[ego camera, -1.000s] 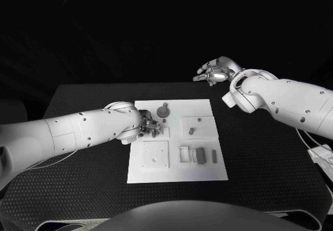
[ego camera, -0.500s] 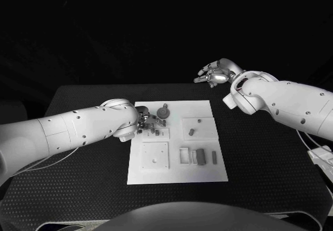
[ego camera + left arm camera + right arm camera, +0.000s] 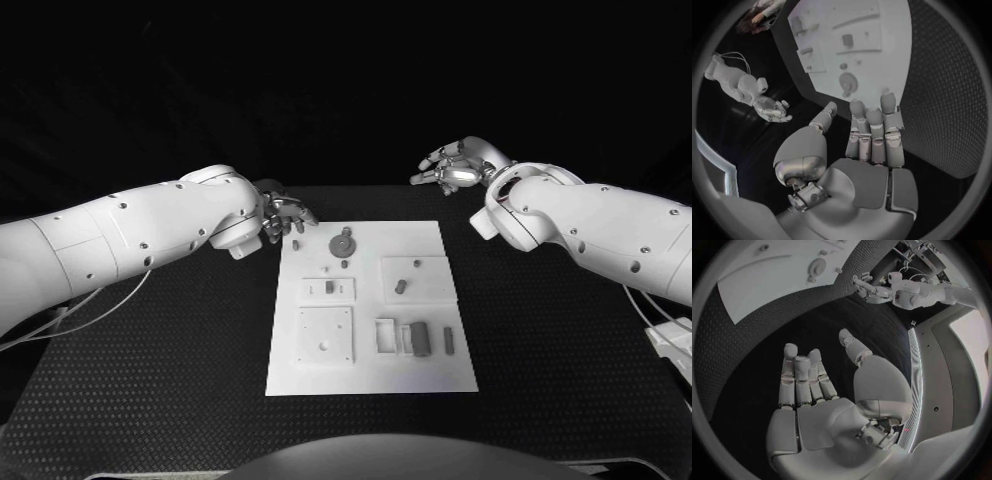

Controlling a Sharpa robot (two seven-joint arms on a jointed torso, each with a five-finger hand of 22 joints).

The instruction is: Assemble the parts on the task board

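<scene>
Hands: left hand (image 3: 284, 216) hovers off the task board's (image 3: 433, 360) far-left corner, fingers extended, holding nothing; right hand (image 3: 454, 163) raised past the far-right corner, loosely spread, empty.
Parts: grey pieces (image 3: 418, 338) lie on the board.
Risk: re-approach may sweep loose pieces aside.
Change: left hand has pulled back from the board's left side.

Parts (image 3: 415, 338) (perhaps grey) indistinctly small

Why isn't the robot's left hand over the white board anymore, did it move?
Yes. The left hand has pulled back off the task board and now sits past the board's far left corner, holding nothing.
</scene>
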